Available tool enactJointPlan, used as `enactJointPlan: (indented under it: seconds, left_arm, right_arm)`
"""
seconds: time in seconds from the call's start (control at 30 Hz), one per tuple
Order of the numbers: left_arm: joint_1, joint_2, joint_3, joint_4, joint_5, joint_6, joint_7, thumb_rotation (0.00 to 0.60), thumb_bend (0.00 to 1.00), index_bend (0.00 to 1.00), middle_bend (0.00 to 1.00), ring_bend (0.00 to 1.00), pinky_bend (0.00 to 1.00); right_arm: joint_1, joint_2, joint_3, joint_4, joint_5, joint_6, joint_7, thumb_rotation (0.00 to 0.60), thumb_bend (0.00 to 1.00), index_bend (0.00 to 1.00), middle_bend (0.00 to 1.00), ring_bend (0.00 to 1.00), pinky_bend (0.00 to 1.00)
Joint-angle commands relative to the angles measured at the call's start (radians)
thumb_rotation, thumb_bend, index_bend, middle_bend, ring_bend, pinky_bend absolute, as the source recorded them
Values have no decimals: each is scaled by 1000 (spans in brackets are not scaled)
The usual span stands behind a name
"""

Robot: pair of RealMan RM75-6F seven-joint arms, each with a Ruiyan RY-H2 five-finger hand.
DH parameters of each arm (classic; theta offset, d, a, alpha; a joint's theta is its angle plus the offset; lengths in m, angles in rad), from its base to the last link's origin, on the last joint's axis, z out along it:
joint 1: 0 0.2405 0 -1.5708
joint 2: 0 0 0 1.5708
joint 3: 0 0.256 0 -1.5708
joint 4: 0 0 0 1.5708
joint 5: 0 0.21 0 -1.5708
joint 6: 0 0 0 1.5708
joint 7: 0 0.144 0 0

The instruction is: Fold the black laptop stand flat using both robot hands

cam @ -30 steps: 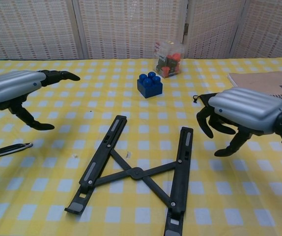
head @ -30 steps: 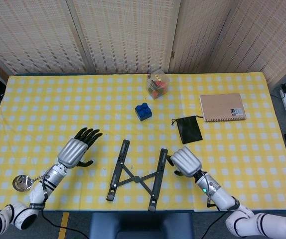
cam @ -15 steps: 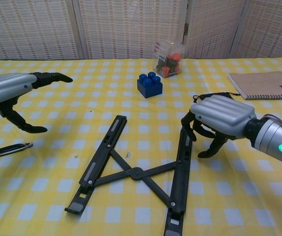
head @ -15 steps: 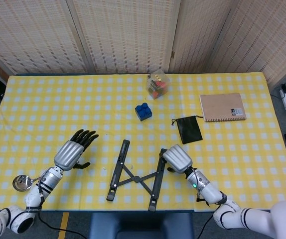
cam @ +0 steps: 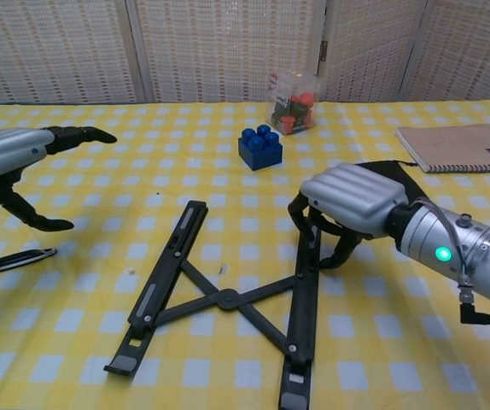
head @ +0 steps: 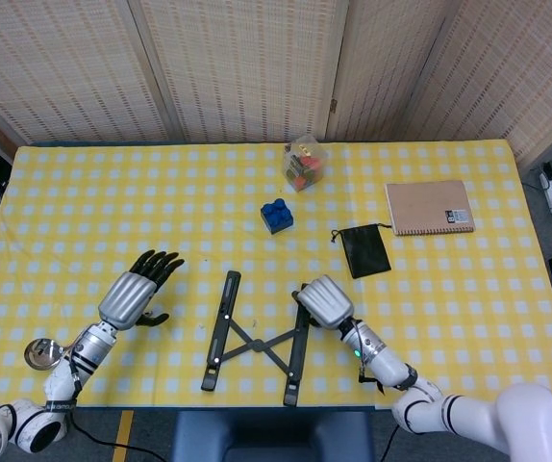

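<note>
Near the front edge of the table, the fingers [cam: 306, 224] of the right hand [head: 324, 300] [cam: 347, 198] are curled down over the far end of the laptop stand's [head: 253, 339] [cam: 222, 299] right rail, with the thumb on the rail's right side; the fingertips are at the rail, though whether they actually clamp it or only rest against it cannot be told. Its silver back faces up, and the forearm behind it runs off to the near right with a green light glowing on the wrist. The left hand [head: 134, 294] [cam: 10, 158] is well to the left of the stand, holding nothing, its dark fingers stretched forward and spread and the thumb hanging below the palm, clear of the cloth. The stand lies low on the yellow checked tablecloth [head: 112, 192] between the two hands, two black rails joined by crossed bars, the rails closer together at the far end than at the near one. A metal spoon [head: 40, 353] [cam: 10, 260] lies near the left forearm. Farther back sit a blue block [head: 276, 215] [cam: 260, 148] and a clear box of small colored pieces [head: 304, 163] [cam: 293, 98]. A black pouch [head: 364, 250] lies just beyond the right hand, and a tan notebook [head: 430, 207] [cam: 458, 146] sits to the far right.
</note>
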Motion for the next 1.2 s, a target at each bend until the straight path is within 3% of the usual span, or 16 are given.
enactJointPlan:
  seconds: [0.03,0.13,0.27,0.37,0.63,0.8,1.2]
  left_arm:
    - [-1,-3,-1,7,2,1,-4,600,226,0,67,0,0]
    - [-4,-13,-2,24,10,7,-5,600,227,0,67,0,0]
    - [-6,-33,1,65,40,33,-15,600,240,14,122,39,19]
    - [-10,-45,14,97,71,46,-9,600,242,45,170,82,50]
    - [-31,-97,46,136,146,61,45,600,198,29,167,56,32]
    - [-57,-155,30,193,148,45,73,600,196,14,158,46,9]
    - [-105,-255,6,307,78,-60,92,600,195,0,135,29,0]
  right_arm:
    - [15,-32,21,29,10,8,3,600,122,648,881,907,908]
    - [22,-32,33,7,13,13,36,600,123,648,880,904,908]
    - [7,37,30,-126,-8,56,83,600,123,648,880,904,908]
    - [-6,107,25,-230,-30,91,72,600,123,647,880,903,908]
    - [-25,228,-10,-434,-64,109,13,600,122,647,880,904,908]
    - [-34,245,-36,-470,-66,97,-23,600,123,647,880,904,908]
    - [-32,200,-63,-428,-57,58,-57,600,123,648,878,900,908]
